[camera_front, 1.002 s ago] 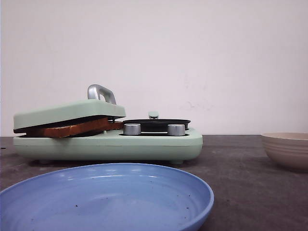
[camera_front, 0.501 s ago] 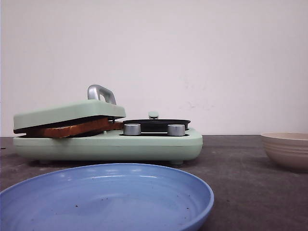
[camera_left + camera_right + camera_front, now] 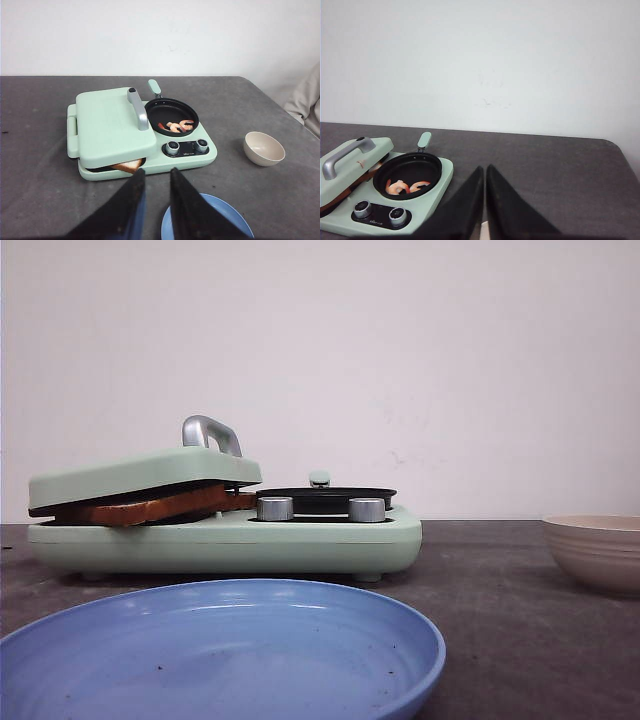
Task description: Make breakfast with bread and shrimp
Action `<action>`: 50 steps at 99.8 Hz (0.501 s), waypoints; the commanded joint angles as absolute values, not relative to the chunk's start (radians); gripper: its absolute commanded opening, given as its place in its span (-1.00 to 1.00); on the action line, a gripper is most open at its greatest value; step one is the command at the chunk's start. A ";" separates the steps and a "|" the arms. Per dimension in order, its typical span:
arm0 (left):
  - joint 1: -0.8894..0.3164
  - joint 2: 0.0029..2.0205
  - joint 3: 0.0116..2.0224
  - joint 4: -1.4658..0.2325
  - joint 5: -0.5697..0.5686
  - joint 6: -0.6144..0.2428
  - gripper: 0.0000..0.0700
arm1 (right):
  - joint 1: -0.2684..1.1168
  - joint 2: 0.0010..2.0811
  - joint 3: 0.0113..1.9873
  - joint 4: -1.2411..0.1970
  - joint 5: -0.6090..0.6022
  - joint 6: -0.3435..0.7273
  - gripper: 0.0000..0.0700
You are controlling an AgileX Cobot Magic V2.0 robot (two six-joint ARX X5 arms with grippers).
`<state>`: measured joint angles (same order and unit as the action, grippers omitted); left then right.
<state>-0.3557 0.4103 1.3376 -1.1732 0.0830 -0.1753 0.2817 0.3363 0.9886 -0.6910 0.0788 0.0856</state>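
Bread (image 3: 129, 165) sits pressed under the toaster lid (image 3: 110, 125) (left half), shrimp (image 3: 176, 125) in the pan to its right. Blue plate (image 3: 220, 650) bare: plating seems left. Left end effector (image 3: 156, 181) slightly parted, right end effector (image 3: 484, 176) clenched, both holding nothing.

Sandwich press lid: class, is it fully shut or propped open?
Propped open. The lid slopes, resting on the toasted bread, whose corner sticks out from the front gap.
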 commanded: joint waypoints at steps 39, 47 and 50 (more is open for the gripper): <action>-0.206 0.279 1.023 -0.832 0.078 0.202 -0.92 | 0.286 0.343 1.001 -0.681 0.080 0.097 -1.00; -0.173 0.256 0.878 -0.719 0.078 0.198 -0.92 | 0.286 0.343 1.001 -0.681 0.080 0.097 -1.00; -0.164 0.254 0.834 -0.683 0.078 0.186 -0.92 | 0.286 0.343 1.001 -0.681 0.079 0.097 -1.00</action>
